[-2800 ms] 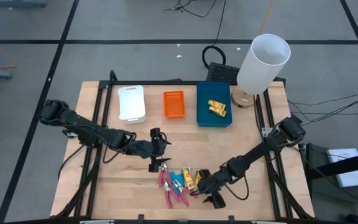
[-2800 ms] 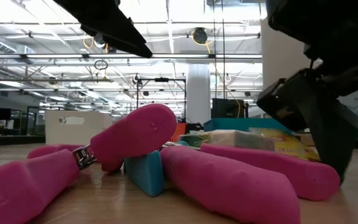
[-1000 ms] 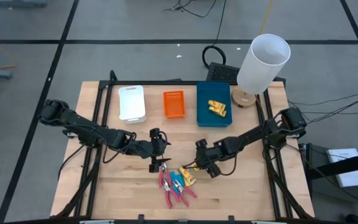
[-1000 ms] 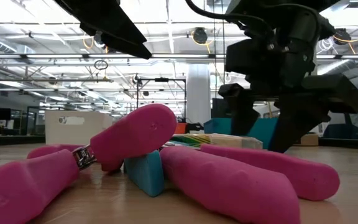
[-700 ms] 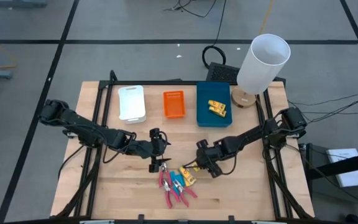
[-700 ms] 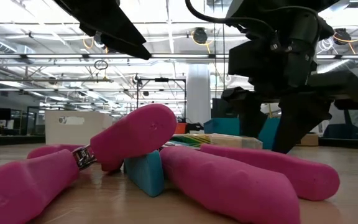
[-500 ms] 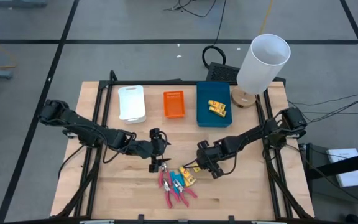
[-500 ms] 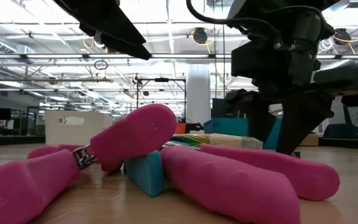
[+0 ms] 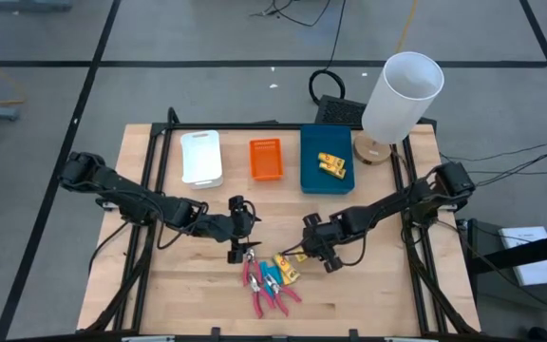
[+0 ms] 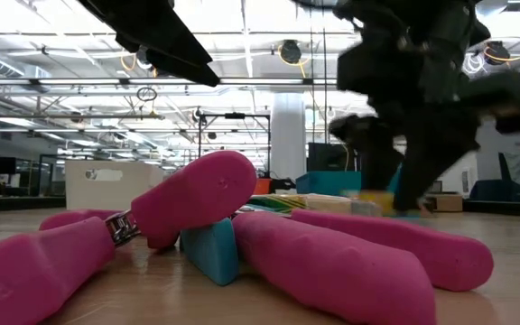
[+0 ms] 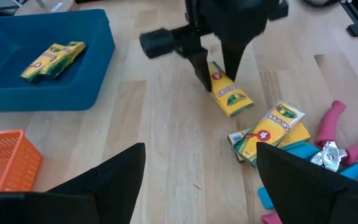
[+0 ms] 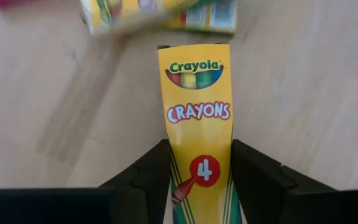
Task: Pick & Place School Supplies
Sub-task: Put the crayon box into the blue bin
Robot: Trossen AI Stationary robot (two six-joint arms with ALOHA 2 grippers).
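The school supplies lie in a pile near the table's near edge. It holds pink-handled pliers (image 9: 266,287), light-blue pieces (image 9: 272,274) and yellow crayon packets (image 11: 267,129). My right gripper (image 9: 314,249) stands just right of the pile, shut on one yellow crayon packet (image 12: 199,112). My left gripper (image 9: 239,249) hovers open at the pile's left end, with its fingers wide apart in the left wrist view (image 11: 197,180). Two more yellow packets (image 9: 330,164) lie in the blue tray. My right gripper pinches the crayon packet between its two fingers, one on each long side, at the end printed with the red 4 (image 12: 202,169). The fingers (image 11: 199,65) come from above, pointing down. The packet hangs tilted below them. Whether its lower end (image 11: 234,104) touches the table, I cannot tell.
A white tray (image 9: 201,157), an orange tray (image 9: 265,159) and a blue tray (image 9: 311,176) stand in a row along the far side. A tall white cylinder (image 9: 402,95) stands at the far right corner. Bare wood (image 9: 387,275) lies right of the pile.
My right gripper has moved toward the far side beside the pile with the yellow packet between its fingers, and it is blurred in the low view. The pile and my left arm have kept still.
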